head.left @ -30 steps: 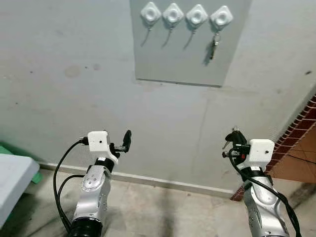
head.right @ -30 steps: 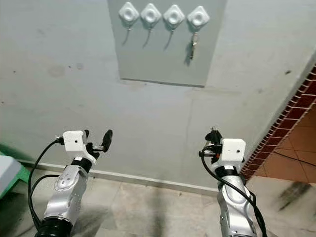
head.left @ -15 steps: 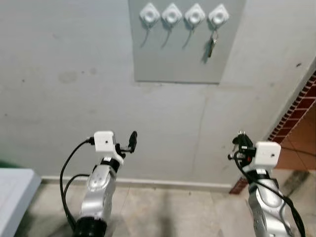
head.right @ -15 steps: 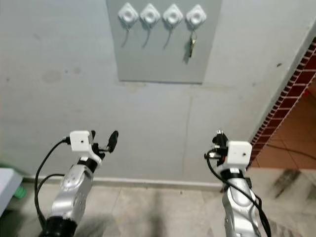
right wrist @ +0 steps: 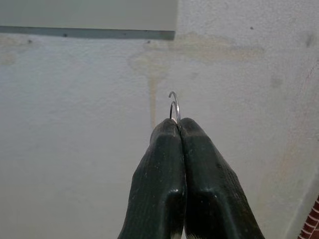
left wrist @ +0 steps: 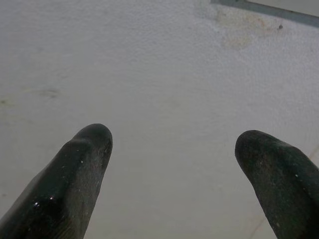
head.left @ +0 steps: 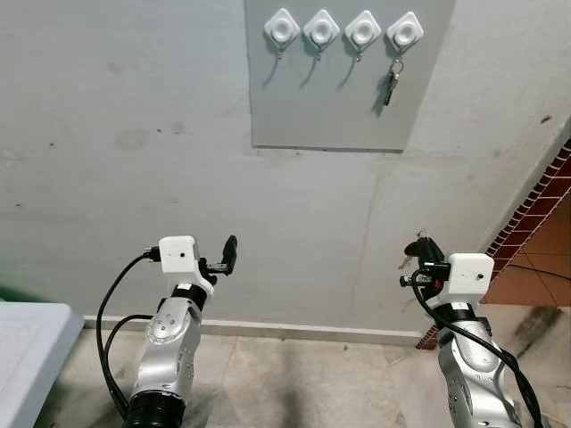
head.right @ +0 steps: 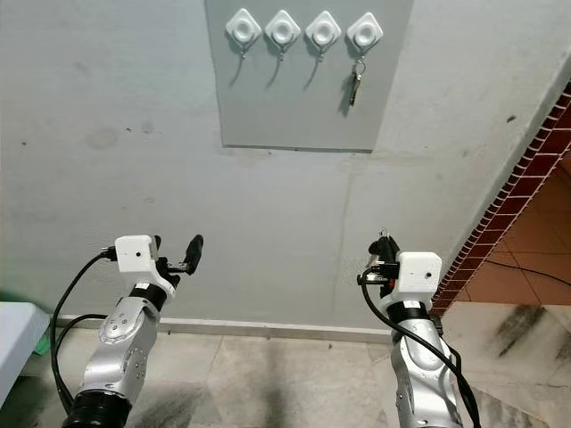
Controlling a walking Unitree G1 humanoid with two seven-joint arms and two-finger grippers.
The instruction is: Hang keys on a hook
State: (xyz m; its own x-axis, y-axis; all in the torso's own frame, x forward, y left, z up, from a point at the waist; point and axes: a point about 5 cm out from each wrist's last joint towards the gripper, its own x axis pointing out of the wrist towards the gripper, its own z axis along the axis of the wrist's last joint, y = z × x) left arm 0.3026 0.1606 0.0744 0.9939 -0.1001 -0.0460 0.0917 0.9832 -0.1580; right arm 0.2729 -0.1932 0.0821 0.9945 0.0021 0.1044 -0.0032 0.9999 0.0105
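Right wrist view shows the right gripper [right wrist: 179,124] with its two black fingers [right wrist: 162,184] pressed tight together, pinching a thin metal key ring [right wrist: 174,105] whose arc sticks out just past the fingertips. From the head camera, this gripper [head.left: 425,252] is raised in front of the grey wall [head.left: 134,178], low and to the right, and a small bit of the keys [head.left: 408,260] hangs beside the fingers. It is well below the board.

The left gripper [left wrist: 174,149] is released: its fingers stand wide apart with bare wall between them. Seen from the head, it [head.left: 228,253] is held up at about the same height as the right one, on the left side.

High on the wall is a grey board [head.left: 330,107] carrying four white hooks [head.left: 283,28] in a row. The rightmost hook [head.left: 405,30] already has another set of keys [head.left: 390,87] dangling from it; the other three are bare.

At the lower left a pale table edge [head.left: 31,343] shows, and on the far right a strip of red brick [head.left: 535,209] runs down beside the wall.
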